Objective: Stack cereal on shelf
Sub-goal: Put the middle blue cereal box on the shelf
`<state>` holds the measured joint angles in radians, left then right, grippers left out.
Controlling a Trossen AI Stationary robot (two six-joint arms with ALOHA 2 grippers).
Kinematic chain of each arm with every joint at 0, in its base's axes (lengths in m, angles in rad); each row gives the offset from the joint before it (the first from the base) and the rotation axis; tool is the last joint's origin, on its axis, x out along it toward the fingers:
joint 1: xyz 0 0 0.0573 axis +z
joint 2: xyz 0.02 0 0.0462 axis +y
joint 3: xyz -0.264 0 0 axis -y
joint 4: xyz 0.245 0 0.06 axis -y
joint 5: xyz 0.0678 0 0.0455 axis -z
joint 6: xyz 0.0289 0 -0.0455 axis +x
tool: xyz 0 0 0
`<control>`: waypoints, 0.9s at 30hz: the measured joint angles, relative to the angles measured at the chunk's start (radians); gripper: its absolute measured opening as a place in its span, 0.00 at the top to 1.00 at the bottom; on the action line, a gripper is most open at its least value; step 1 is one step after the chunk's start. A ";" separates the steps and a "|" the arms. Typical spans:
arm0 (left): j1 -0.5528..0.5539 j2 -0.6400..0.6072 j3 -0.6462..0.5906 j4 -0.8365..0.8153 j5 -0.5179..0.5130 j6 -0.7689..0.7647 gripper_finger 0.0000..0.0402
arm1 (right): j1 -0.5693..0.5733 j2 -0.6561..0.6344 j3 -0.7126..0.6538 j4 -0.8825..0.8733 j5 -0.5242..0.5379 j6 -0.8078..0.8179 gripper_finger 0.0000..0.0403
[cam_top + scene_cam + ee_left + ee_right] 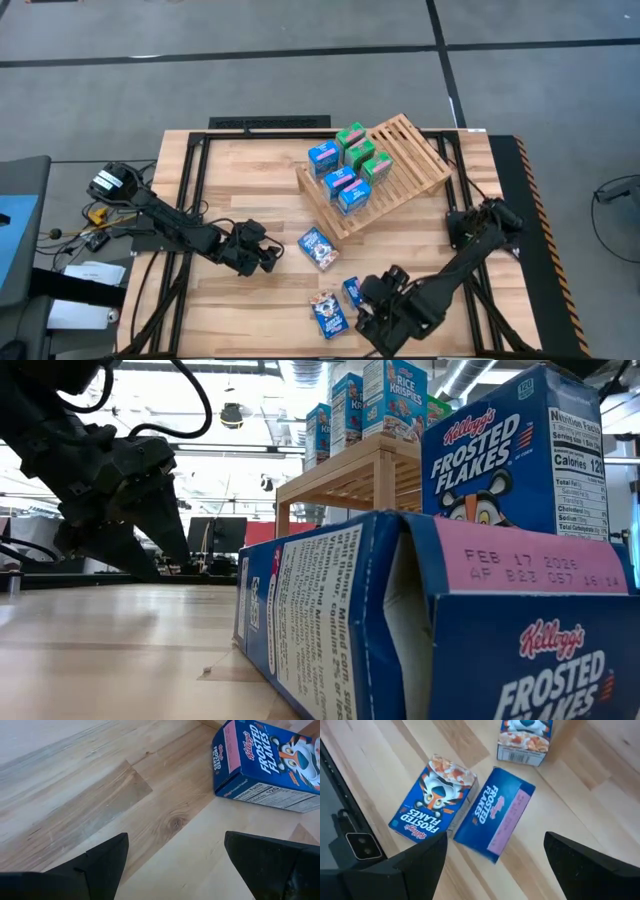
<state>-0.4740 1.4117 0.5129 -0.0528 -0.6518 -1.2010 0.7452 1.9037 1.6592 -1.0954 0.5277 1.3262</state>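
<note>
Three blue cereal boxes lie loose on the table: one near the middle (318, 247) (265, 765), and two near the front edge, one flat on its back (328, 313) (432, 807), the other standing upright. Several more blue and green boxes (350, 165) stand on the tilted slatted shelf (400, 170) (350, 475). My left gripper (268, 255) (175, 865) hangs open, left of the middle box. My right gripper (372, 300) (495, 865) is open above the two front boxes, touching neither.
Bare plank tabletop (230, 180) lies left of the shelf and ahead of my left gripper. A black frame (270, 123) runs along the table's far edge. Cables and a small device (105, 185) sit off the table's left side.
</note>
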 joint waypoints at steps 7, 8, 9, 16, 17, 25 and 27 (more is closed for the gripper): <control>0.000 0.000 0.000 0.000 -0.003 0.013 0.20 | -0.065 -0.003 0.000 0.066 -0.058 -0.088 0.11; 0.000 0.000 0.000 0.000 -0.003 0.013 0.20 | -0.072 -0.002 0.000 0.076 -0.058 -0.097 0.11; 0.000 0.000 0.000 0.000 -0.003 0.013 0.20 | -0.079 -0.002 0.000 0.082 -0.058 -0.101 0.11; 0.000 0.000 0.000 -0.001 -0.009 0.036 0.20 | -0.109 -0.001 0.000 0.048 -0.058 -0.104 0.11; 0.000 0.000 0.000 -0.001 -0.010 0.038 0.20 | -0.113 -0.001 0.000 0.053 -0.058 -0.105 0.11; 0.000 0.000 0.000 -0.007 -0.014 0.038 0.20 | -0.111 0.054 0.001 0.098 -0.068 -0.097 0.11; 0.000 0.000 0.000 -0.012 -0.016 0.038 0.20 | -0.112 0.067 -0.001 0.106 -0.082 -0.097 0.11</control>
<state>-0.4740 1.4120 0.5126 -0.0646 -0.6680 -1.1625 0.6335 1.9704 1.6584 -0.9898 0.4460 1.2293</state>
